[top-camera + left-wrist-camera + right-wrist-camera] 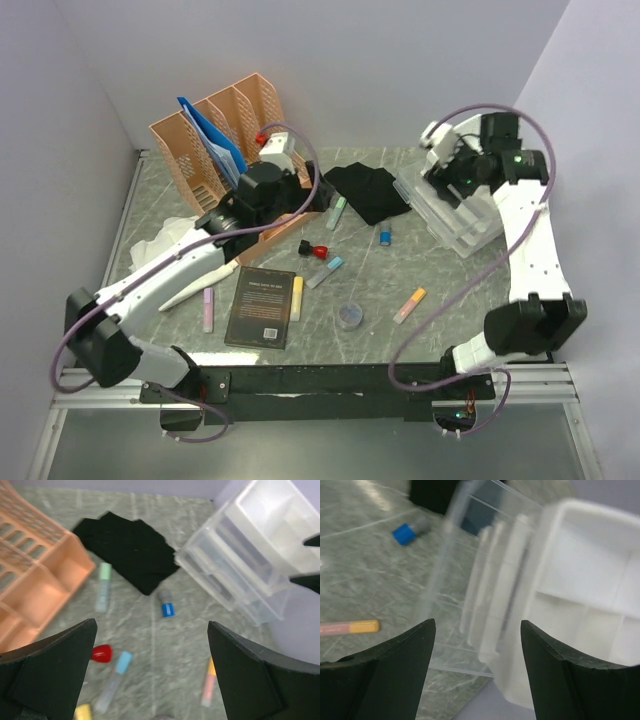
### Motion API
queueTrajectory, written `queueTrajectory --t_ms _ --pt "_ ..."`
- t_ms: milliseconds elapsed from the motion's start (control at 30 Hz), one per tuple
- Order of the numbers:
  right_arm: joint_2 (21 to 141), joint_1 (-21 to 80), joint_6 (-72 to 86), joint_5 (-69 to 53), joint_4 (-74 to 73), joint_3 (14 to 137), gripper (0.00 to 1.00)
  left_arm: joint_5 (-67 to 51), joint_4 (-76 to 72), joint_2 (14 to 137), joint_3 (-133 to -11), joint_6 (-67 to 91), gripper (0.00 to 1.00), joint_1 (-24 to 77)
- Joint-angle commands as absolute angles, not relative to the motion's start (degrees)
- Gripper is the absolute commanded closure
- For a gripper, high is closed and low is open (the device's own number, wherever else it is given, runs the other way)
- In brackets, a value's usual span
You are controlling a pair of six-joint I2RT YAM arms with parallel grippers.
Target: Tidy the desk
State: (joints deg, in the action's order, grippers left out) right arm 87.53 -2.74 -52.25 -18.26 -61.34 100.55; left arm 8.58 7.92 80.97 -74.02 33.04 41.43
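Hovering spread apart and empty, the right pincer (477, 625) sits just beside the clear drawers (570, 570); a low sweep could shove them off the table (380, 275) spread beneath both arms. The left pincer (152, 630), also apart, could scatter pens (114, 680).

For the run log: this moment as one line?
left gripper: open, empty, beside orange organizer | right gripper: open, empty, over clear drawer unit | desk: markers, book, black cloth loose
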Motion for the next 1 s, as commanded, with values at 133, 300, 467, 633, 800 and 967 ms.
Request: queueTrajectory --t_ms 133,300,467,633,800,967 --pt "77.35 9.66 -63.87 -31.45 -65.91 89.23 0.23 22.67 15.20 69.10 -68.92 31.19 0.01 41.66" --pt "75.85 16.34 -70.91 -40.94 -69.08 80.96 0.18 24.87 14.59 62.85 -61.71 34.80 0.01 41.13" --pt "76.02 22.23 -68.74 -42.54 -65.57 74.45 0.09 26.10 16.52 57.66 -56.96 38.40 0.01 40.87" --pt "78.31 28.98 -60.57 -42.54 -63.90 72.51 0.00 28.21 17.75 53.80 -52.92 42.09 0.00 40.87" --pt "79.01 35.41 -50.92 -39.92 -57.67 66.46 0.00 27.78 17.84 52.21 -50.28 44.29 0.01 40.87" --pt "79.62 43.14 -39.84 -33.32 -47.05 61.97 0.00 25.67 17.32 51.77 -47.47 47.37 0.00 40.87"
